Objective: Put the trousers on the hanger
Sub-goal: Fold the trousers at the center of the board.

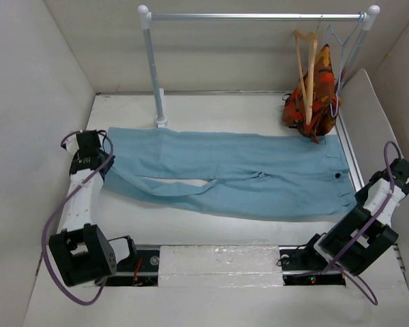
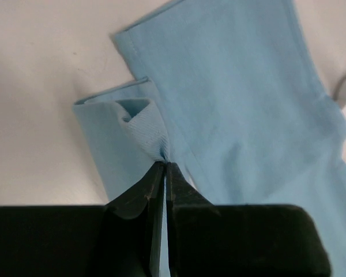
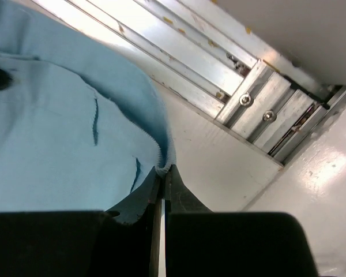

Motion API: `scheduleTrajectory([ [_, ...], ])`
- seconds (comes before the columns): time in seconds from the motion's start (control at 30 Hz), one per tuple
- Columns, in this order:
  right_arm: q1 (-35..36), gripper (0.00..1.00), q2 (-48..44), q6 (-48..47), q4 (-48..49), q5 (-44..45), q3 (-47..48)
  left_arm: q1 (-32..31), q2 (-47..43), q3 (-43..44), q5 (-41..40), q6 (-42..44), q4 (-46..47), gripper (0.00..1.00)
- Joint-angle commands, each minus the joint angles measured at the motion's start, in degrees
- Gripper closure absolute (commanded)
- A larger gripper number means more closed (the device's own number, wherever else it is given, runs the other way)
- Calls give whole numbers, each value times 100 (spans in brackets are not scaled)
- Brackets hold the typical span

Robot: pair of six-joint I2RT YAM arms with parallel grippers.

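Behind the trousers (image 1: 245, 174) the table (image 1: 225, 109) lies open to me. The rack's post (image 1: 153, 68) stands back left. An orange-red garment (image 1: 315, 102) and a wire hanger (image 1: 338, 95) crowd the wooden hanger (image 1: 307, 75). The side wall (image 1: 395, 88) stands close beside my right gripper (image 3: 163, 170).

Colour of trousers (image 1: 259, 170): plain light blue, with one dark button (image 1: 337, 176). hanger (image 1: 311, 78): tan wood. garment (image 1: 324, 95): orange-red, patterned dark and yellow; bench (image 1: 211, 228): white.
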Motion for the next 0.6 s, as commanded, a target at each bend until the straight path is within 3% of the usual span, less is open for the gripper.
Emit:
scheduleTrajectory([
  [0.0,189,100,110,67,-140,269,702,39,1179,1106,-875,41,-501,100],
  [0.07,433,100,433,-3,-158,304,1174,39,1757,1641,-990,14,-730,100],
  [0.27,1075,100,1128,260,228,155,2291,39,2347,2406,-1201,76,-985,100],
  [0.43,1708,100,2672,155,-386,340,4361,39,2768,3187,-1149,216,-986,100],
  [0.57,1903,100,3501,84,-466,375,5368,39,3006,3838,-1201,313,-907,100],
])
